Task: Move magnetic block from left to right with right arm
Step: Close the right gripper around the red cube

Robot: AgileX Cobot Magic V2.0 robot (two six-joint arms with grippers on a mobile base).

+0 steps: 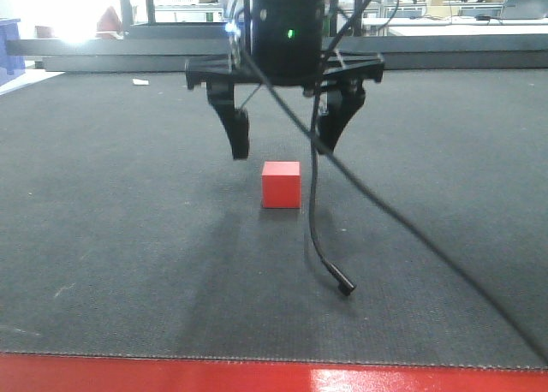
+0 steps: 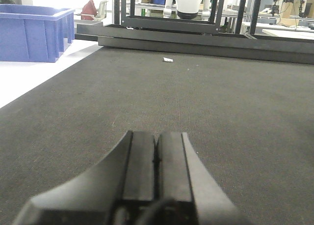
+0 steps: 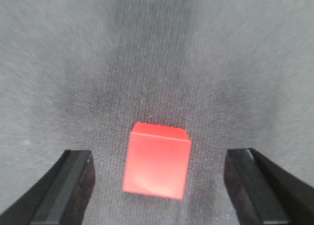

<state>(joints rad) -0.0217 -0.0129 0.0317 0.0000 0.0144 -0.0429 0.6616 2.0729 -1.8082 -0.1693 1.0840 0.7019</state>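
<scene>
On the big dark mat, I think 2 things could go wrong. The right gripper could come down crooked, or the loose cable could swing, and either could knock the little block away.

The right jaws are spread wide, holding nothing and touching nothing. The left gripper has its jaws pressed together, with nothing in them. The block sits on the mat, under the gap between the right fingers, apart from both.
</scene>
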